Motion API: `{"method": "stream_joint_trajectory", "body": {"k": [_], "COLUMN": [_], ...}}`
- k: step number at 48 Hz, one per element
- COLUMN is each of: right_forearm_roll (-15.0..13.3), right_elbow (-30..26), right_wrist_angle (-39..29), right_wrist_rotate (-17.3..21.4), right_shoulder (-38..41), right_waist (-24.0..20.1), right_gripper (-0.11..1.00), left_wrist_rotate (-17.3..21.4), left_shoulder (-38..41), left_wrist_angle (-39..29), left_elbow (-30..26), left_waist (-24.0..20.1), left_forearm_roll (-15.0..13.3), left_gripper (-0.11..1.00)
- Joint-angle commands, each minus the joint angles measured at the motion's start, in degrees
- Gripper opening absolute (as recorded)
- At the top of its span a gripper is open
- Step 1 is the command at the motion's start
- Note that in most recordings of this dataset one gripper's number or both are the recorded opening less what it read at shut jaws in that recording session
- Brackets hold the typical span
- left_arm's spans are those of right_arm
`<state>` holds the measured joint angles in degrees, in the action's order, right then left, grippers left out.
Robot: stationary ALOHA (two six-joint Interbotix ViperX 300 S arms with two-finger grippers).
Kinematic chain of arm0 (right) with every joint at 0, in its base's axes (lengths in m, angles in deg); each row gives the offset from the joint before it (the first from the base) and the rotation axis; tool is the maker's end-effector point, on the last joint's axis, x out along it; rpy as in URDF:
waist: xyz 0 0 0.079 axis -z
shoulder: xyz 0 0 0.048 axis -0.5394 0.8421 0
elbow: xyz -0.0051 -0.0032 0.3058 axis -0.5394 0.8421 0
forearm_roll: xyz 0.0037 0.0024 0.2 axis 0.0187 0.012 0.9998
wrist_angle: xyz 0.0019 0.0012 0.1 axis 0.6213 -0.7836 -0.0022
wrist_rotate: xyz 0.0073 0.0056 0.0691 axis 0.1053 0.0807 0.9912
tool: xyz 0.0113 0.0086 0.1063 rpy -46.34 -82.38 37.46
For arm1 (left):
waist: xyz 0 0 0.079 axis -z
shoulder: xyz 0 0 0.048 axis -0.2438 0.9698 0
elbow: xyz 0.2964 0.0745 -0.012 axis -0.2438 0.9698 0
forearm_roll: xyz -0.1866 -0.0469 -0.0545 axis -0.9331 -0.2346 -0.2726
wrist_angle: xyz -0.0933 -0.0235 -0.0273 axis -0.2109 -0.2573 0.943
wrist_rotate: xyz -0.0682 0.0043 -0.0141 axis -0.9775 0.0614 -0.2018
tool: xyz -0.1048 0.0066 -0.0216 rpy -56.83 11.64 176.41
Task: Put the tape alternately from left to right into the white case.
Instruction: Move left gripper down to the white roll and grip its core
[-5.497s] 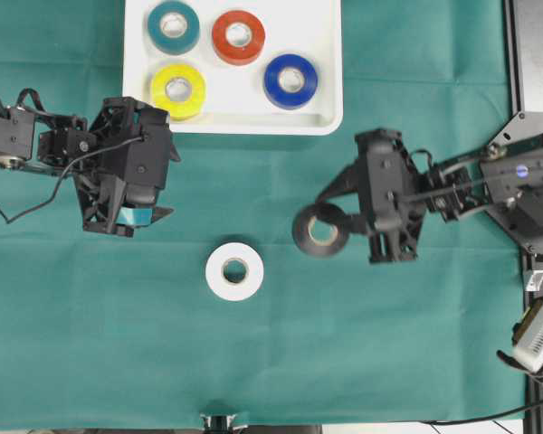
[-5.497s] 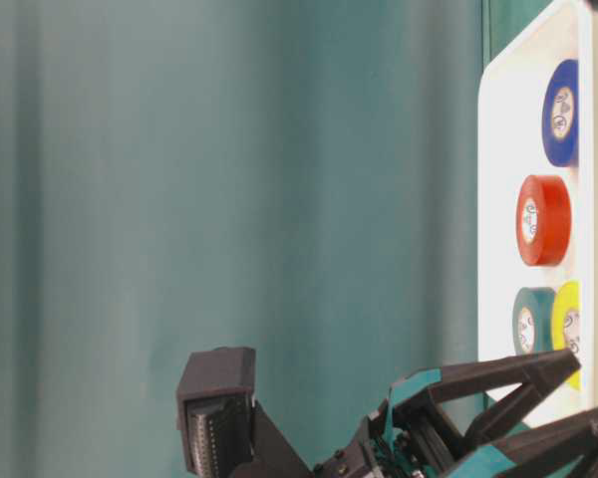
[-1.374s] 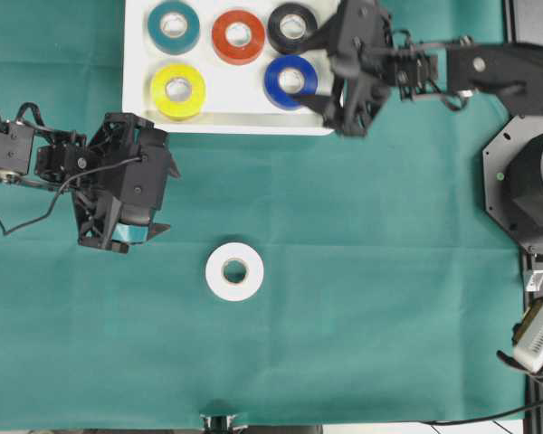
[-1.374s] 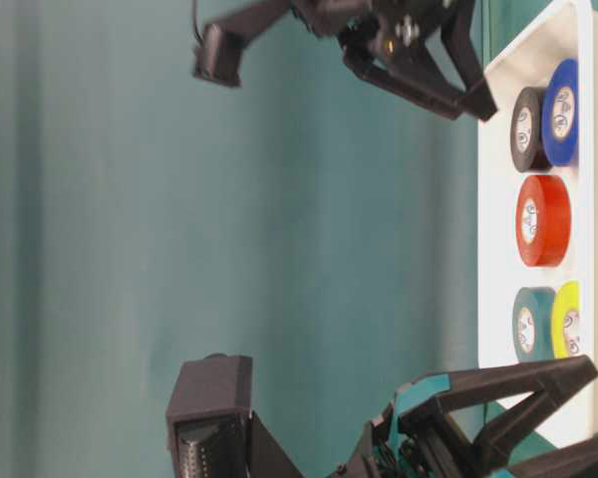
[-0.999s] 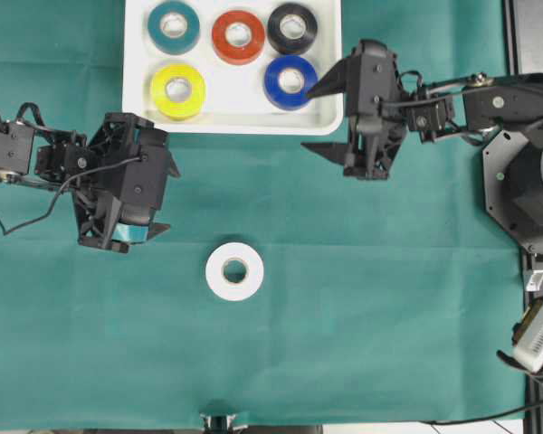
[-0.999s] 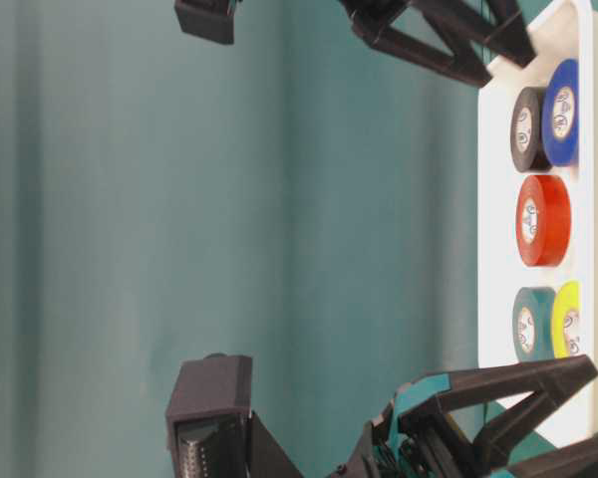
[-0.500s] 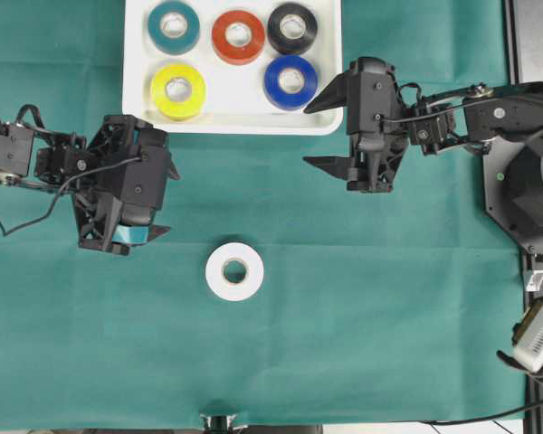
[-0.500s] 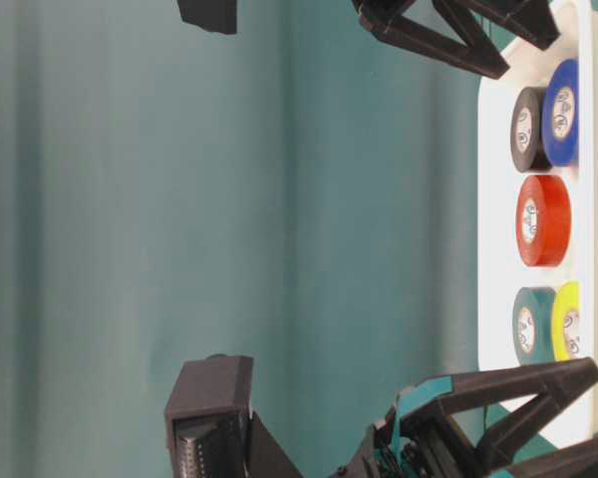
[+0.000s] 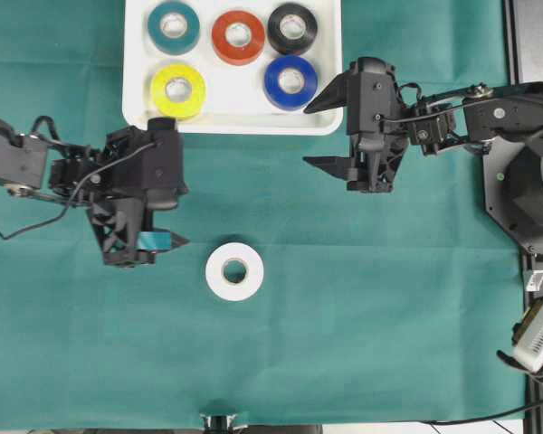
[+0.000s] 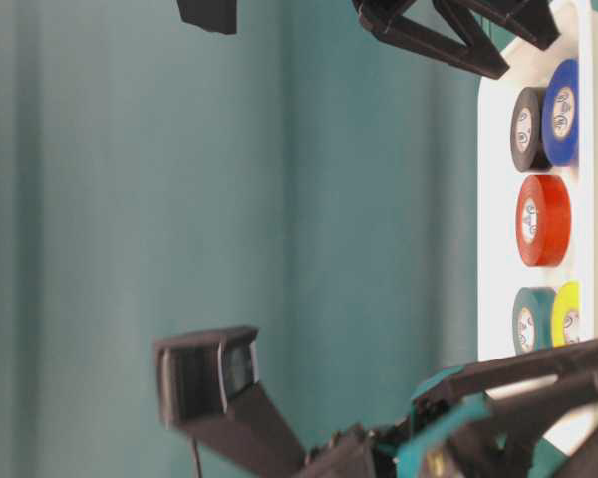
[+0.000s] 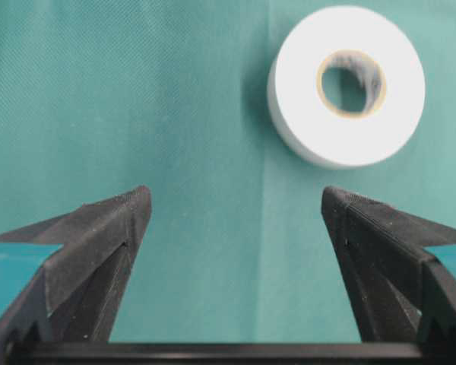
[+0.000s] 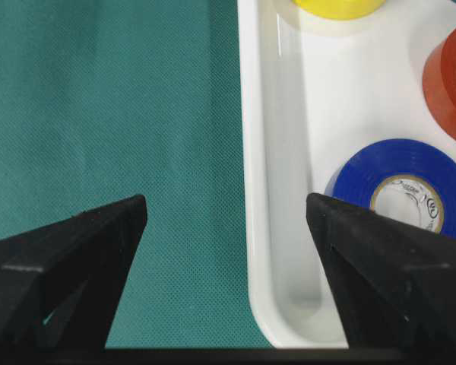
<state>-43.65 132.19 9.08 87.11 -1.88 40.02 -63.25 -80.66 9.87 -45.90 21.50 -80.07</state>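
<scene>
One white tape roll [image 9: 234, 270] lies flat on the green cloth, also seen in the left wrist view [image 11: 346, 85]. My left gripper [image 9: 179, 217] is open just left of it, with bare cloth between its fingers [image 11: 234, 199]. The white case [image 9: 253, 125] at the top holds the teal [image 9: 173, 26], red [image 9: 238, 36], black [image 9: 292, 27], yellow [image 9: 177, 89] and blue [image 9: 290, 81] rolls. My right gripper [image 9: 308, 136] hangs open and empty over the case's near right corner [image 12: 226, 205].
The green cloth [image 9: 362, 316] covers the table. A black robot base [image 9: 525, 190] stands at the right edge. At table level the case [image 10: 498, 199] stands along the right side, with the right gripper's fingers [image 10: 439, 40] above it.
The right gripper carried the black roll into the case, let go and drew back to the case's corner, where it holds still. The left gripper has shifted right and down toward the white roll.
</scene>
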Motion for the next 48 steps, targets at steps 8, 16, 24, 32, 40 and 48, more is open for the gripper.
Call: {"method": "stream_joint_trajectory", "body": {"k": [8, 16, 24, 32, 40, 48], "right_forearm_roll": [-0.1, -0.1, -0.1, -0.2, -0.1, -0.2], "right_elbow": [-0.8, -0.7, -0.6, -0.4, -0.1, -0.1], "right_wrist_angle": [0.2, 0.2, 0.2, 0.2, 0.2, 0.2], "right_wrist_rotate": [-0.2, -0.2, -0.2, -0.2, -0.2, -0.2], "right_shoulder": [-1.0, -1.0, -1.0, -1.0, -1.0, -1.1], "right_waist": [-0.1, -0.1, -0.2, -0.1, -0.2, -0.2], "right_gripper": [0.82, 0.82, 0.82, 0.82, 0.82, 0.82], "left_wrist_rotate": [-9.3, -9.9, -10.4, -11.5, -13.0, -14.2], "left_shoulder": [3.3, 5.2, 7.3, 10.1, 12.4, 13.7], "left_wrist_angle": [-1.2, -3.3, -5.8, -7.9, -9.3, -10.4], "left_elbow": [-6.0, -8.7, -11.2, -14.1, -16.3, -17.9], "left_waist": [1.5, 3.1, 4.0, 4.0, 4.0, 4.1], "left_forearm_roll": [-0.1, -0.1, -0.1, -0.2, -0.2, -0.2], "left_gripper": [0.97, 0.97, 0.97, 0.97, 0.97, 0.97]}}
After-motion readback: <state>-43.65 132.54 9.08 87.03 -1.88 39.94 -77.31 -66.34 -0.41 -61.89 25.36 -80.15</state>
